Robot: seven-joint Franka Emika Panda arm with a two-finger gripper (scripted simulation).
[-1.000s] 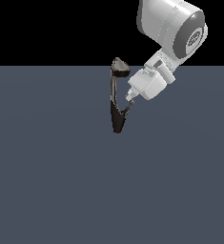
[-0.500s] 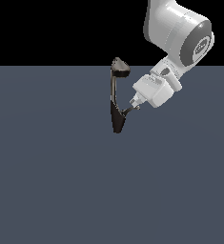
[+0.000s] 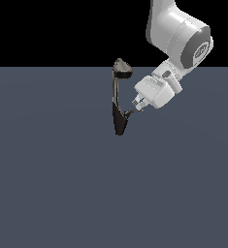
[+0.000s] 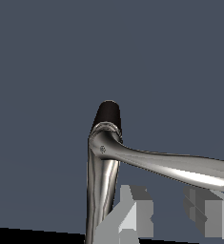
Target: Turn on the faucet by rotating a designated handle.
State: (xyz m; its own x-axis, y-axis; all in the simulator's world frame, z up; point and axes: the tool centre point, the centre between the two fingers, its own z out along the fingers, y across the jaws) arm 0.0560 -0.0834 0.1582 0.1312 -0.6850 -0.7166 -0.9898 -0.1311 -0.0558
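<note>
Slender dark metallic faucet [image 3: 118, 104] standing alone mid-frame, white two-finger gripper [image 3: 136, 109] crowding its right flank, open grey floor [image 3: 52, 184] left and below

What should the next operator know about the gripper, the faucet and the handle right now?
Gripper: at the handle, on the exterior view's right of the faucet, low near its base. Fingers sit apart in the wrist view with nothing clamped between them; contact with the handle cannot be confirmed.
Faucet: upright on the grey floor, wedge head on top.
Handle: thin prong sticking out near the base toward the gripper.
Done: the approach. Left: push or grip the handle and rotate it; whether it has turned at all cannot be told.
</note>
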